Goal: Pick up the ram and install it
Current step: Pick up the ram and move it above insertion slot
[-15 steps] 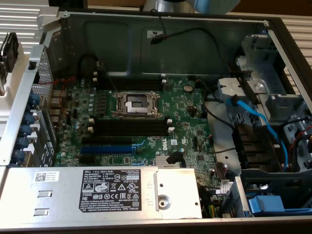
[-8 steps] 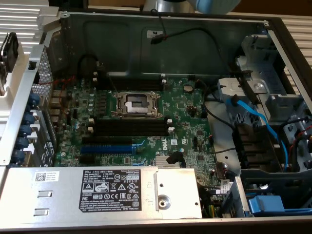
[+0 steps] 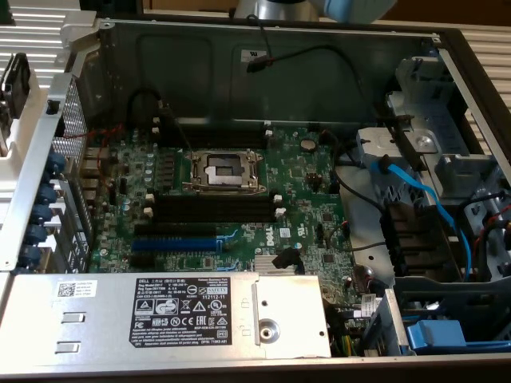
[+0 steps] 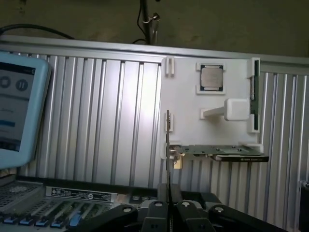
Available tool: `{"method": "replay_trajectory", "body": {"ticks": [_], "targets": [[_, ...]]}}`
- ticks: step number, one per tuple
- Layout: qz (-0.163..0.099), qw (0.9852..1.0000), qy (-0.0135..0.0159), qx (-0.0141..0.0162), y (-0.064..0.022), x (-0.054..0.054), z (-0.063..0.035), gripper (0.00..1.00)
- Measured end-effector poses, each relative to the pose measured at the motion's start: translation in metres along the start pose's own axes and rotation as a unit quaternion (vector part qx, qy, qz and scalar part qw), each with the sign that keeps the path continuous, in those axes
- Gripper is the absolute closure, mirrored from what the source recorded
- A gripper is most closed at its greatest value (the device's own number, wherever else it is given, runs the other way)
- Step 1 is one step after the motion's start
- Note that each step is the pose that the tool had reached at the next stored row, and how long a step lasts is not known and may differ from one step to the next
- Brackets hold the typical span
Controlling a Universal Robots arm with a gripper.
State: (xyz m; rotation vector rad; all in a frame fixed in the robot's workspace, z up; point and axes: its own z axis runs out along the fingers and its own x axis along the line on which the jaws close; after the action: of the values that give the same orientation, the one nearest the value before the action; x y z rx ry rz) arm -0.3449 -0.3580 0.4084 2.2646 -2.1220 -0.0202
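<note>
Wrist view: tool (image 4: 168, 199) clenched on ram (image 4: 167, 140), stick edge-on, upright between jaws, in front of white holder (image 4: 188, 96). Exterior view: black slots (image 3: 211, 209) beside socket (image 3: 223, 170) look empty. Best carried plumb, untwisted, grip firm; edge contacts untouched.

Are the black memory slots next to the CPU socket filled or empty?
Empty. In the exterior view the black memory slots beside the CPU socket show bare channels end to end, with no board seated.
</note>
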Motion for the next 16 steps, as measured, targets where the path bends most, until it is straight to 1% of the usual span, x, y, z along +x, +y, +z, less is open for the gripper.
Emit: {"method": "replay_trajectory", "body": {"ticks": [9, 16], "targets": [[0.0, 1.0, 0.0, 0.0, -0.0404, 0.004, -0.0084, 0.87], [0.0, 1.0, 0.0, 0.0, -0.0718, 0.008, -0.0131, 0.87]]}}
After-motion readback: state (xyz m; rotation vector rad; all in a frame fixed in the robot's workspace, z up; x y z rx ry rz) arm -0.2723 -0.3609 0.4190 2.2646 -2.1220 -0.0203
